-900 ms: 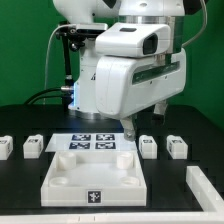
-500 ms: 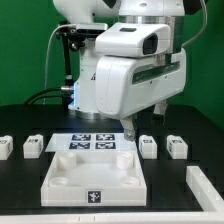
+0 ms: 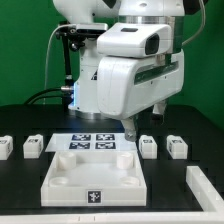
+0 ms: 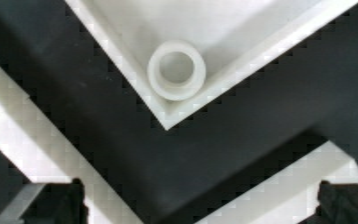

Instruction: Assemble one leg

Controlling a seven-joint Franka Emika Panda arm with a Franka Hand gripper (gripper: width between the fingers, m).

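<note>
Exterior view is showing the claw turning slightly over the last second. The claw (image 4: 194, 205) is hovering spread wide and empty over a corner socket (image 4: 176, 72) of the large flat white square part (image 3: 97, 172). The small white plastic block-shaped leg (image 3: 149, 146) is lying ungrasped on the black bench (image 3: 20, 120) nearby, so I judge pickup is not yet beginning.

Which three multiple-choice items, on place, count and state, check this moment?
1. The square part lies: A in front of the marker board, nearer the exterior camera; B hanging in the air; C upright against the arm.
2. Tags on the marker board: A two; B four; C six.
3. The pincer is: A open, empty; B shut, empty; C shut on the square part.
A: the exterior view shows it flat before the board. B: four tags show. A: the wrist view shows fingers wide apart, nothing between.
</note>
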